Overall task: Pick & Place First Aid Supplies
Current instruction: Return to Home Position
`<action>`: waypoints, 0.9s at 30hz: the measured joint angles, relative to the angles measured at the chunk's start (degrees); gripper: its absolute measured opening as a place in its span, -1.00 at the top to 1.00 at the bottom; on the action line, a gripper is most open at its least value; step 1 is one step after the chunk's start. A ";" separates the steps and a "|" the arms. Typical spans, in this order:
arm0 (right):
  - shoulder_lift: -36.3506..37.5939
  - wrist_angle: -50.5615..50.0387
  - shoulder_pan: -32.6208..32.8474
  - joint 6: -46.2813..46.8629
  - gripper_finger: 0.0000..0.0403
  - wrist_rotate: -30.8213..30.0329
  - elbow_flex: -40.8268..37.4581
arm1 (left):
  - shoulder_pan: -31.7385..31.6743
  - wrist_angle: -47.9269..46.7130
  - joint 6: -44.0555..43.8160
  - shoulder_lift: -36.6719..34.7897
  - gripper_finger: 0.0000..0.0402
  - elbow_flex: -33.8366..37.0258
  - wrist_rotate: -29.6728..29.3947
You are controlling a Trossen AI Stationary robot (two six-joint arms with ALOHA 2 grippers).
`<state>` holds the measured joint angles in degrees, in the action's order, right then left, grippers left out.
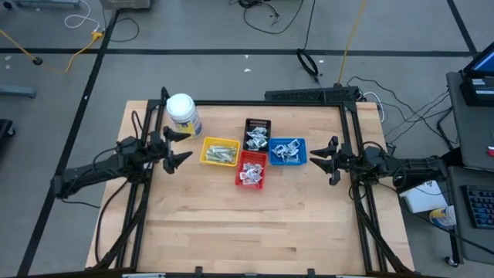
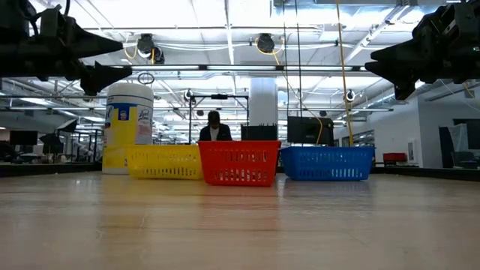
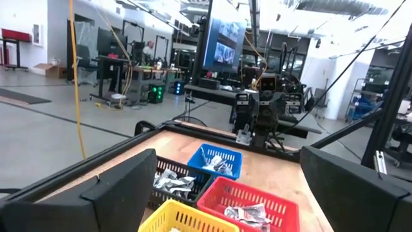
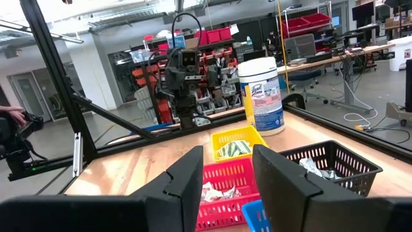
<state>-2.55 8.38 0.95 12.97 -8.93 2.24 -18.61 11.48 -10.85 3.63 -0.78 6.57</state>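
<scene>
You look done: small flat packets [image 1: 249,174] fill the coloured plastic baskets [image 1: 204,151] mid-frame. Left claw [image 1: 185,145] hangs wide, right claw [image 1: 323,158] partly open, both empty.

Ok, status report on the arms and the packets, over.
Left gripper open, empty, raised left of the bins. Right gripper open, empty, raised right of them. Packets sit in the four bins. Jar stands close by the left gripper.

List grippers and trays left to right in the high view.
Left gripper → yellow tray → red tray → blue tray → right gripper. Black tray and jar overlap others, so skipped.
</scene>
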 joint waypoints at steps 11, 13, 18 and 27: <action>0.00 0.00 0.02 0.00 0.35 0.00 0.00 | 0.00 -3.23 0.20 -3.38 -0.94 -0.07 -0.35; 0.00 0.00 0.02 -0.01 0.35 0.00 0.00 | 0.00 -3.70 0.65 -3.38 -0.94 -0.07 -0.39; 0.00 0.00 0.02 0.00 0.35 0.00 0.00 | 0.00 -4.28 0.15 -2.61 -0.94 -0.07 -0.42; 0.00 0.00 0.02 0.00 0.35 0.00 0.00 | 0.00 -4.45 0.24 -2.53 -0.94 -0.07 -0.48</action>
<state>-2.55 8.38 0.97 12.97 -8.93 2.24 -18.61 7.03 -10.61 1.10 -0.84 6.09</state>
